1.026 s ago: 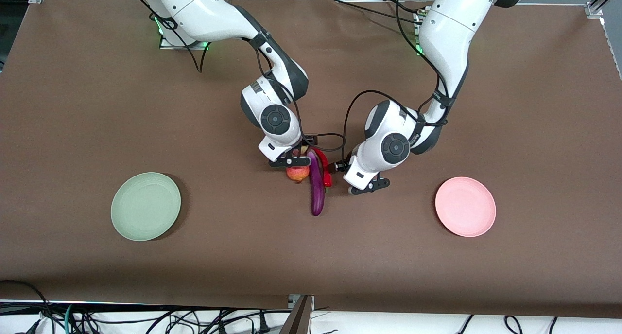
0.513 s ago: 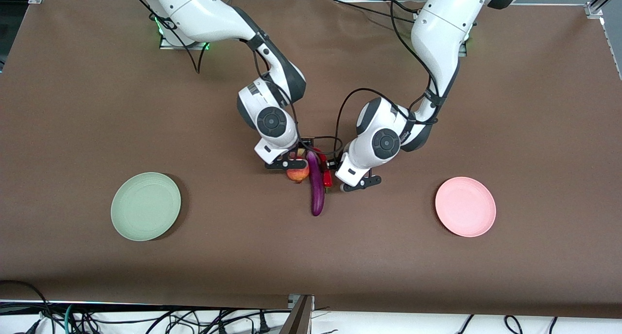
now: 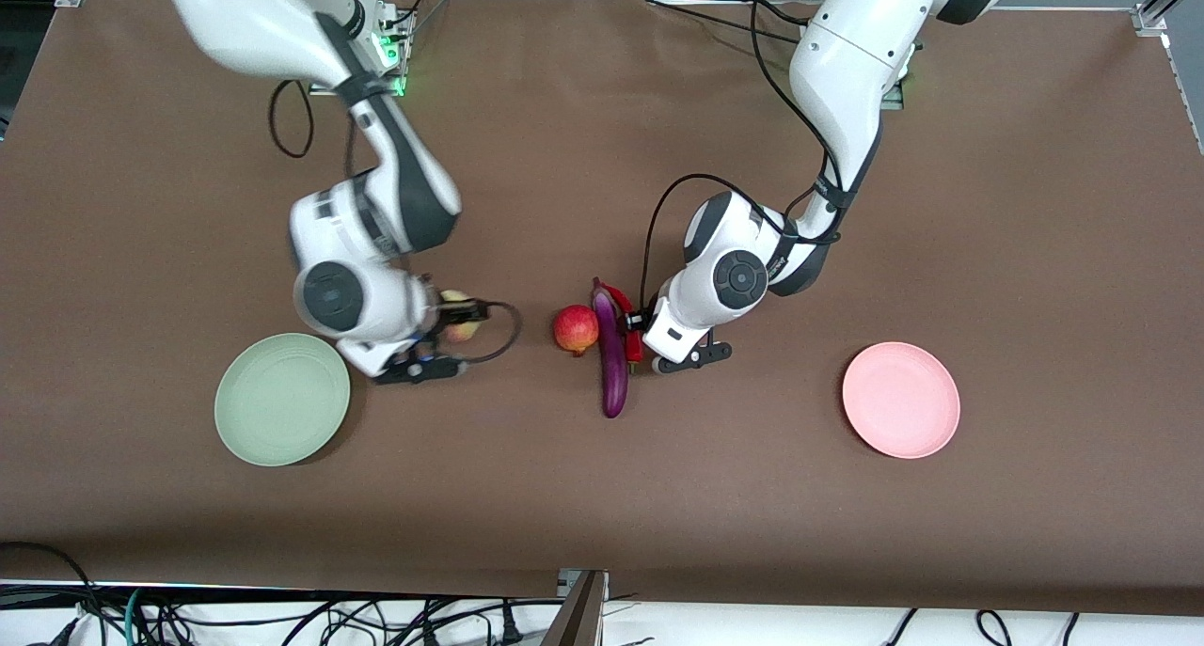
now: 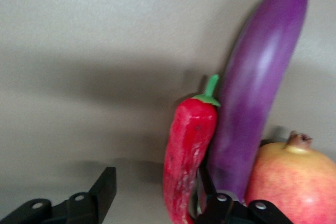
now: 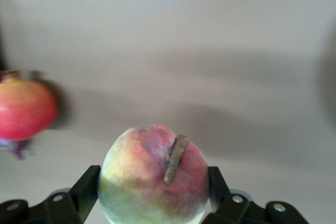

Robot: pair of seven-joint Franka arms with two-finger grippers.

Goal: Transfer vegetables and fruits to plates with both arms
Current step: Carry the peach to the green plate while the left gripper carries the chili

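My right gripper (image 3: 450, 336) is shut on the pale yellow-pink peach (image 3: 458, 316) and holds it above the table beside the mint green plate (image 3: 282, 399); the right wrist view shows the peach (image 5: 154, 174) clamped between both fingers. My left gripper (image 3: 645, 341) is low at the red chili pepper (image 3: 622, 301) and open. In the left wrist view the chili (image 4: 188, 150) lies between the jaws, against one finger (image 4: 208, 195). The purple eggplant (image 3: 612, 364) lies against the chili, and the redder fruit (image 3: 576, 329) is beside it. The pink plate (image 3: 900, 400) is empty.
Brown table cloth all round. The redder fruit also shows in the right wrist view (image 5: 25, 108) and the left wrist view (image 4: 294, 182), next to the eggplant (image 4: 257, 93). Cables hang past the table's front edge (image 3: 602, 594).
My right gripper has carried the peach away from the pile to beside the green plate. My left gripper has shifted closer to the chili.
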